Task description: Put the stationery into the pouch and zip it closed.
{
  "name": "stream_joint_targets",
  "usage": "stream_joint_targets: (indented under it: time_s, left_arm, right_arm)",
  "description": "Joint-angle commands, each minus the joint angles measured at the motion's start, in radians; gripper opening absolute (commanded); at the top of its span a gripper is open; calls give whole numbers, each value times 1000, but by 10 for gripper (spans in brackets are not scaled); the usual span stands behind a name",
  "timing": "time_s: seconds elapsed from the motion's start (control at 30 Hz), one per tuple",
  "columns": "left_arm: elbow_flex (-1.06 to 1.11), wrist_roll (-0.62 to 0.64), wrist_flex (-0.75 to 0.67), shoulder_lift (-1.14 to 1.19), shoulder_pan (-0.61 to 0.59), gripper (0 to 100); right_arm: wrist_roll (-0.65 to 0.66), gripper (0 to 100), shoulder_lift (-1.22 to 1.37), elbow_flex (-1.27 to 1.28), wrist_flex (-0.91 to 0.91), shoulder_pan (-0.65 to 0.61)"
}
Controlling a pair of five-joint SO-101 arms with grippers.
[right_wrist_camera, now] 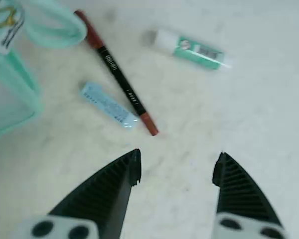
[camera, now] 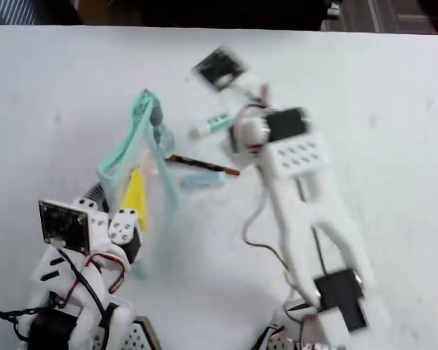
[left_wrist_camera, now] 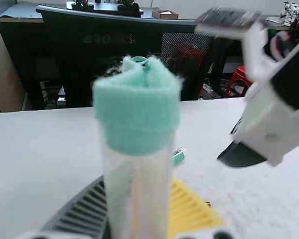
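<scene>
The left hand (left_wrist_camera: pixel 137 211) is clamped on the clear, teal-edged pouch (left_wrist_camera: pixel 137 109), which stands upright near the table's middle. The right hand (right_wrist_camera: pixel 177 164) hangs wide open and empty above a pencil (right_wrist_camera: pixel 117 74), a blue eraser (right_wrist_camera: pixel 108 104) and a glue stick (right_wrist_camera: pixel 192 49). Their lettering is unreadable.

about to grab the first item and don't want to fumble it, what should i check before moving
1. Right hand open: ok.
2. Pencil lying free on the table, ahead of the right hand: ok.
3. Pencil clear of the small blue eraser beside it: cannot tell.
4. Pouch upright in the left hand: ok.
5. Pouch mouth open wide enough: cannot tell.
</scene>
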Motion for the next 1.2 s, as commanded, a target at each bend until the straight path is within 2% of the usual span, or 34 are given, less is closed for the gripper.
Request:
stream_joint_targets:
  time_s: [0.0, 0.17, 0.3, 0.4, 0.8, 0.9, 0.97, 1.03, 1.17]
  left_arm:
    - [26, 11, -78, -13, -24, 23]
    - [61, 15, -164, -13, -245, 23]
    - [51, 183, -176, -13, -466, 23]
    - [49, 272, -175, -13, -550, 23]
    - [55, 275, -170, -13, -510, 23]
    - [55, 275, -170, -13, -507, 23]
    - [55, 275, -170, -13, -507, 23]
    - [55, 275, -172, -13, -507, 23]
    - [51, 276, -175, -13, -506, 23]
  right_arm:
    - [48, 223, 105, -46, -76, -81]
    - [48, 223, 255, -46, -213, -145]
    - [48, 223, 355, -60, -286, -182]
    - [48, 223, 437, -129, -308, -188]
    - [-2, 213, 750, -470, -179, -188]
    - [17, 102, 812, -505, -173, -185]
    - [80, 5, 842, -512, -173, -183]
    - [135, 37, 849, -514, -145, -183]
    - [160, 19, 800, -514, -93, -179]
